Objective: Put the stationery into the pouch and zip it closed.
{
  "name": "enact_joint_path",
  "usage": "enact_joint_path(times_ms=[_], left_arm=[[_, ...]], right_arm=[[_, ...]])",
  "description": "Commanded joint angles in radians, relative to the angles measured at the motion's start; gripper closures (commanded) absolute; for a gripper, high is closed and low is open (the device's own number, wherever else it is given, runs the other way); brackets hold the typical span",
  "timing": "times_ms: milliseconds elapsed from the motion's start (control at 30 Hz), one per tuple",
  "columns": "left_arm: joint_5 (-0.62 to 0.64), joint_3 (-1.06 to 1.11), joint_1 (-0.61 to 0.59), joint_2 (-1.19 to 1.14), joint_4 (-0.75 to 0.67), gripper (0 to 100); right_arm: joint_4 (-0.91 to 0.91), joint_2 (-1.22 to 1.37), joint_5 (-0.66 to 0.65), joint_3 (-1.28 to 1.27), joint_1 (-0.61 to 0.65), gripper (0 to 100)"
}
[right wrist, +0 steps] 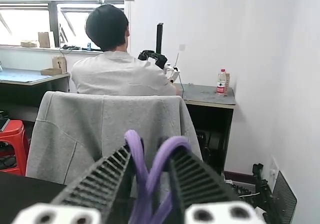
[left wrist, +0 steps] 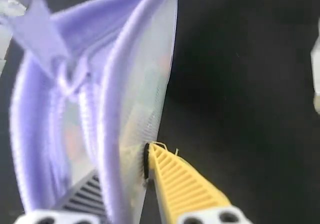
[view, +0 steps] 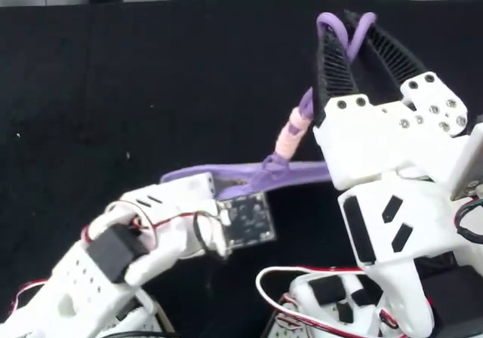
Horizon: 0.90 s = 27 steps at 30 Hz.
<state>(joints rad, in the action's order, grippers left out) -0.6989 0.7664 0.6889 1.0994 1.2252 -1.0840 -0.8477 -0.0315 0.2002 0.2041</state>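
Note:
A lilac mesh pouch [view: 287,173] hangs edge-on above the black table, stretched between both arms. My left gripper [view: 219,191] is shut on the pouch's lower edge. In the left wrist view the pouch's mesh wall [left wrist: 135,84] is pinched between the yellow finger [left wrist: 175,179] and the black one, with faint orange shapes showing through the mesh. My right gripper [view: 349,30] points up at the far right and is slightly open around the pouch's purple cord loop [view: 339,25], which sits between its black fingers [right wrist: 105,176]. A pale pink piece [view: 290,136] shows along the raised end.
The black tablecloth [view: 113,89] stretches far and left of the arms. Red-and-white cables [view: 302,274] and the arm bases crowd the near edge. Beyond the table's far side stands a chair with a grey jacket [right wrist: 100,129].

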Motion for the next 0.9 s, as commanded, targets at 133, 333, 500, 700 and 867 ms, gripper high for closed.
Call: enact_joint_path(times_ms=[133,333,500,700,867], left_arm=[[-0.166,-0.420,-0.088,-0.259,0.356,97],[-0.219,-0.742,-0.124,-0.526,0.526,97],[-0.204,-0.897,-0.120,-0.575,0.531,97],[-0.166,-0.923,-0.053,-0.667,0.531,97],[-0.157,-0.920,0.028,-0.726,0.488,97]], right_arm=[[-0.064,-0.015,0.006,0.041,-0.012,82.2],[-0.138,-0.015,0.040,0.056,-0.012,76.9],[-0.285,-0.068,-0.038,0.199,-0.012,75.0],[-0.554,-0.131,-0.115,0.338,-0.012,74.0],[-0.683,-0.153,-0.187,0.280,0.008,73.0]])
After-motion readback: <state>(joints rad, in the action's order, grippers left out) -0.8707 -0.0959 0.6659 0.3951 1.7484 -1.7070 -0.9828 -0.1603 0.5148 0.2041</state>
